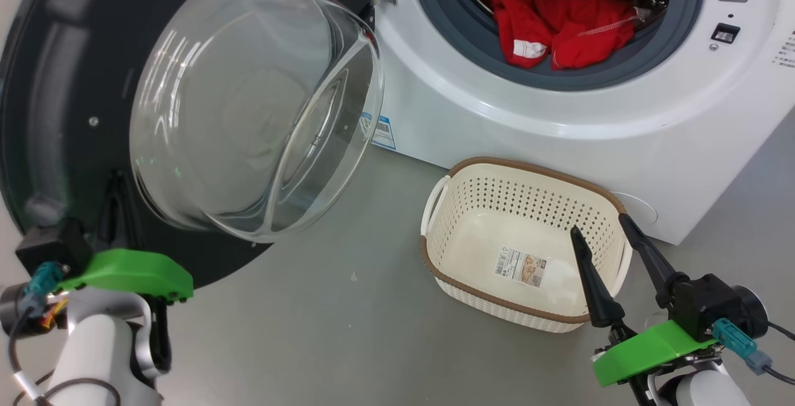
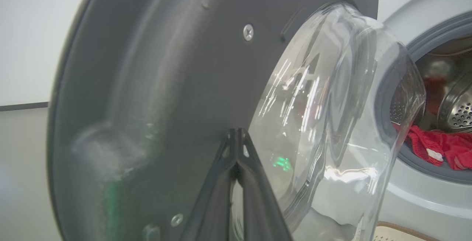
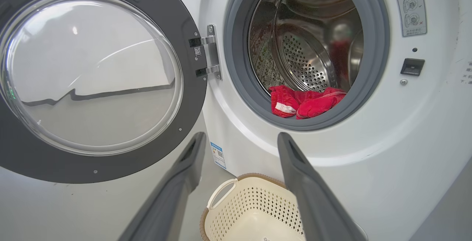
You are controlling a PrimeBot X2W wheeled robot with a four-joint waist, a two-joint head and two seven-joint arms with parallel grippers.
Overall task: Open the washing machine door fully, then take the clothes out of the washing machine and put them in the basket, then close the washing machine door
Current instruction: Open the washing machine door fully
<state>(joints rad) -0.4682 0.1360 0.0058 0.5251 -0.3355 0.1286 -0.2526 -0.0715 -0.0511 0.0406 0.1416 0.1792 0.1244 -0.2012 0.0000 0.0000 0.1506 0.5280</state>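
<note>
The washing machine door [image 1: 62, 52] stands swung open on the left, its dark inner rim and bulging glass bowl [image 1: 248, 102] facing me. My left gripper [image 1: 118, 189] is shut, its tips [image 2: 236, 134] up against the door's inner rim [image 2: 166, 67] beside the glass. Red clothes [image 1: 559, 21] lie at the front of the washing machine [image 1: 497, 120] drum, also seen as clothes [image 3: 306, 102]. On the floor below the opening sits the cream basket [image 1: 472, 207] with nothing but its label inside. My right gripper [image 1: 599, 226] hangs open over the basket's right end, holding nothing.
The hinge [image 3: 210, 55] joins the door [image 3: 110, 169] to the washer front [image 3: 405, 141]. Grey floor [image 1: 348, 319] lies between door and basket [image 3: 254, 204]. A pale wall [image 2: 29, 38] stands behind the door.
</note>
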